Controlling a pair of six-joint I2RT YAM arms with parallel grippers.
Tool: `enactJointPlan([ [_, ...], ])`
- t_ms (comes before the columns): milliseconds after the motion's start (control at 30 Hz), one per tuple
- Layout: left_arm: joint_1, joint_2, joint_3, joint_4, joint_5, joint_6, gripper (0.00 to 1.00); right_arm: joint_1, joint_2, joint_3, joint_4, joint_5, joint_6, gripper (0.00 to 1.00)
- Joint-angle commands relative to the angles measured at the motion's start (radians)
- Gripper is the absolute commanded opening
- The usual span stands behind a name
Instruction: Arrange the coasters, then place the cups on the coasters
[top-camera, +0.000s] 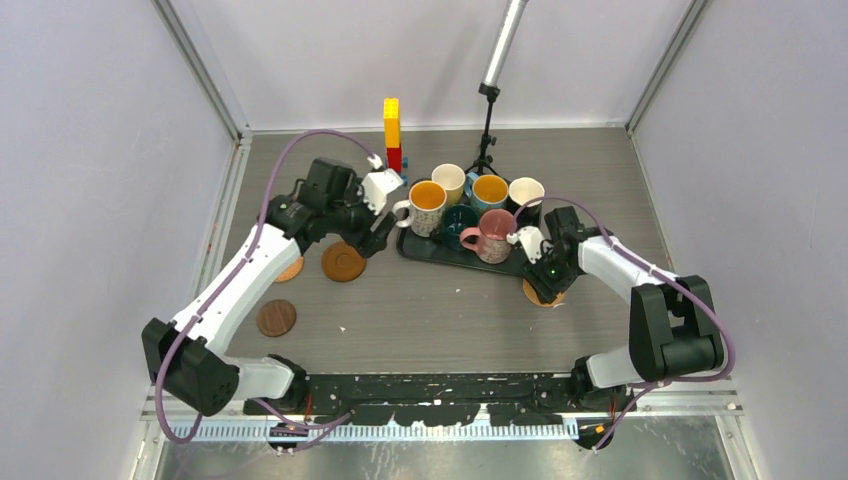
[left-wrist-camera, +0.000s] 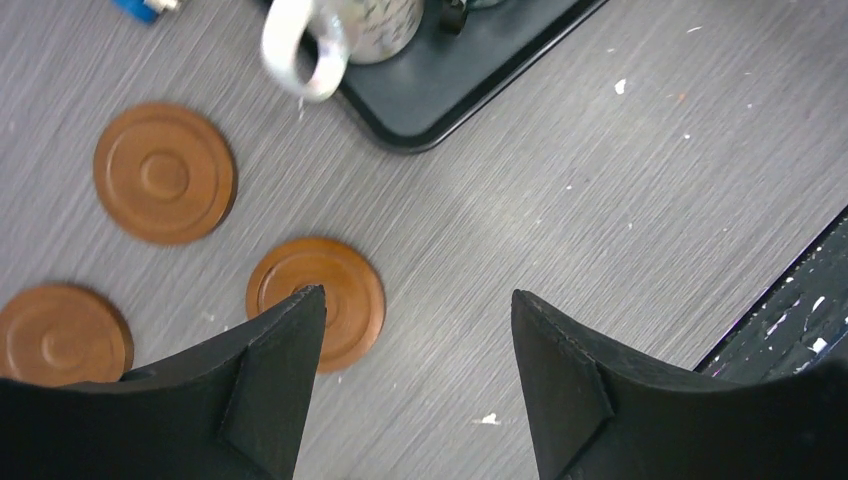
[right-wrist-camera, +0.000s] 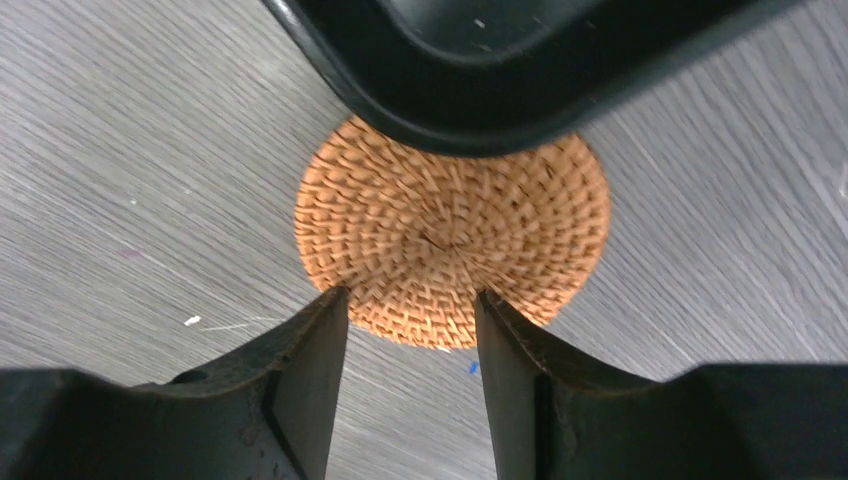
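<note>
The left gripper (left-wrist-camera: 415, 300) hung over the table (left-wrist-camera: 600, 200) with its jaws wide apart and nothing between them. Below it three brown coasters (left-wrist-camera: 165, 172) lay flat on the table, each apart from the others; the nearest one sat partly behind the left finger (left-wrist-camera: 285, 370) in the wrist view. The right gripper (right-wrist-camera: 410, 300) hovered low over the woven coaster (right-wrist-camera: 450, 235), its jaws at a narrow gap and gripping nothing, the fingertips framing the coaster's near edge; whether they touched it could not be told. That coaster lay on the table just beside the near right corner of the tray (right-wrist-camera: 500, 80), which covered its far edge in the wrist view. All six mugs stood upright on the tray, close together: the patterned mug (top-camera: 425, 205) at the left end, its handle out over the tray's rim, then the cream mug (top-camera: 448, 180), blue mug (top-camera: 489, 190) and white mug (top-camera: 525, 192) along the back, with the teal mug (top-camera: 459, 222) and pink mug (top-camera: 490, 235) in front. No mug was on a coaster.
</note>
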Motion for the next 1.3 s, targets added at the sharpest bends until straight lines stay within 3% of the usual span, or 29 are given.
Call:
enactJointPlan([
  [0, 0.077, -0.071, 0.038, -0.095, 0.011, -0.011, 0.7, 0.047, 0.051, -0.005, 0.047, 0.007, -0.047, 0.53],
  [400, 0.102, -0.179, -0.033, -0.131, -0.018, -0.023, 0.7, 0.012, -0.037, -0.072, 0.08, 0.011, -0.022, 0.44],
  [567, 0.103, -0.175, -0.033, -0.135, -0.023, -0.005, 0.7, -0.051, -0.057, -0.101, 0.06, -0.007, -0.147, 0.41],
  [800, 0.108, -0.147, -0.012, -0.13, -0.023, 0.023, 0.7, -0.049, -0.091, -0.152, 0.003, -0.074, -0.312, 0.37],
  [1000, 0.131, -0.142, 0.0, -0.132, -0.022, 0.039, 0.7, 0.033, -0.133, -0.181, -0.147, -0.109, -0.418, 0.33],
  [1267, 0.186, -0.143, 0.001, -0.136, -0.005, 0.019, 0.7, 0.203, -0.081, -0.128, -0.213, -0.16, -0.365, 0.33],
])
